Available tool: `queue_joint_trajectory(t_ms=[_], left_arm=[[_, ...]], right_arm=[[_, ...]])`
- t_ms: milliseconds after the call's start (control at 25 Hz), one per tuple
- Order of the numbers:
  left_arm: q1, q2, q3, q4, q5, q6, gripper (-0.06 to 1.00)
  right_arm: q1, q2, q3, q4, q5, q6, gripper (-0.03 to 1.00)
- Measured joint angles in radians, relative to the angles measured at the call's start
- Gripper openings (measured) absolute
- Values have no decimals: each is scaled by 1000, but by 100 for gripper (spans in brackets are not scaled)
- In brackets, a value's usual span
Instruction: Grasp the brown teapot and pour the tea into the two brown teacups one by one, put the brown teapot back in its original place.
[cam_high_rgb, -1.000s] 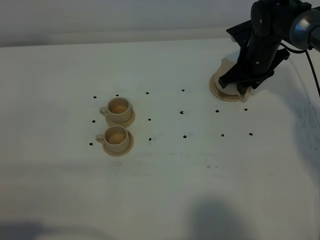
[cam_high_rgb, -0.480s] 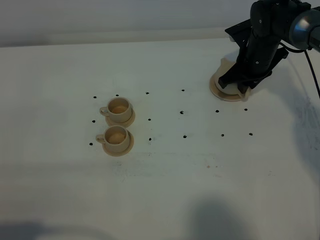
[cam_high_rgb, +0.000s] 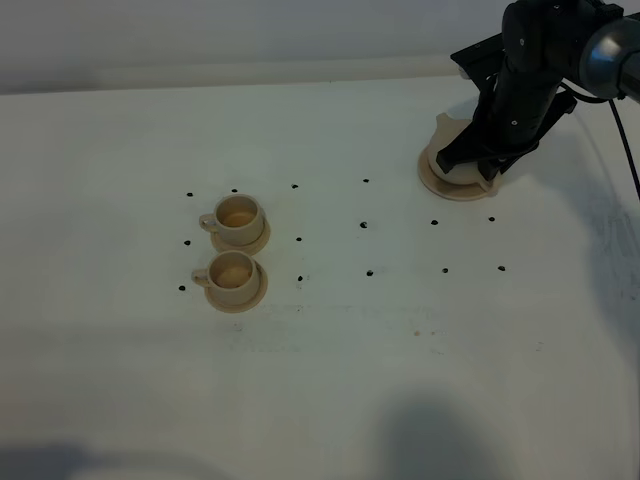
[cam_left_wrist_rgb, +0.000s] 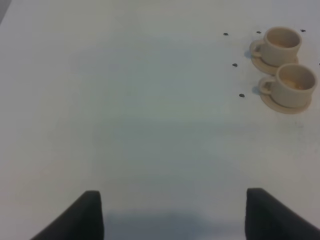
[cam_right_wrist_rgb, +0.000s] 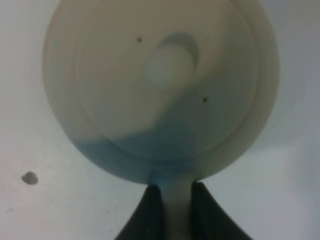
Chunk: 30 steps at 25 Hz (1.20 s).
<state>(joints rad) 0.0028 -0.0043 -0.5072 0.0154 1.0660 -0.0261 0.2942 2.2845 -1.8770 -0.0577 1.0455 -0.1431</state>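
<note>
Pinching the teapot (cam_right_wrist_rgb: 165, 85) handle, the right gripper (cam_right_wrist_rgb: 172, 195) is gripping fully closed, with the pot sitting on its saucer (cam_high_rgb: 450, 188) at 2 o'clock. The lift, both pours into the cups (cam_high_rgb: 239, 216) (cam_high_rgb: 232, 272) at 9 o'clock and the return are all waiting. The left gripper (cam_left_wrist_rgb: 175, 215) is idling agape, empty.

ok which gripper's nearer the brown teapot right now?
Right. The right gripper is shut on the handle of the brown teapot, directly over it. The left gripper hangs over bare table; its camera shows only the two brown teacups, no teapot.

The rear cup (cam_high_rgb: 239, 216) is sitting just behind the front cup (cam_high_rgb: 232, 272), left. The teapot (cam_right_wrist_rgb: 165, 90) is standing on a disc (cam_high_rgb: 447, 190), back right.
</note>
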Motion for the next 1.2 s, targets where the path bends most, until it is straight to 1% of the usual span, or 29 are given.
queue_joint_trajectory(t_ms=[240, 440, 600, 840, 1040, 1200], left_arm=[[0, 0, 0, 0, 1, 0, 57], [0, 0, 0, 0, 1, 0, 57], [0, 0, 0, 0, 1, 0, 57], [0, 0, 0, 0, 1, 0, 57], [0, 0, 0, 0, 1, 0, 57], [0, 0, 0, 0, 1, 0, 57]], right_arm=[[0, 0, 0, 21, -29, 5, 9], [0, -3, 0, 33, -88, 22, 9], [0, -21, 0, 34, -96, 38, 9], [0, -41, 0, 34, -93, 39, 9], [3, -70, 0, 25, -55, 39, 9], [29, -79, 0, 21, -30, 28, 9]])
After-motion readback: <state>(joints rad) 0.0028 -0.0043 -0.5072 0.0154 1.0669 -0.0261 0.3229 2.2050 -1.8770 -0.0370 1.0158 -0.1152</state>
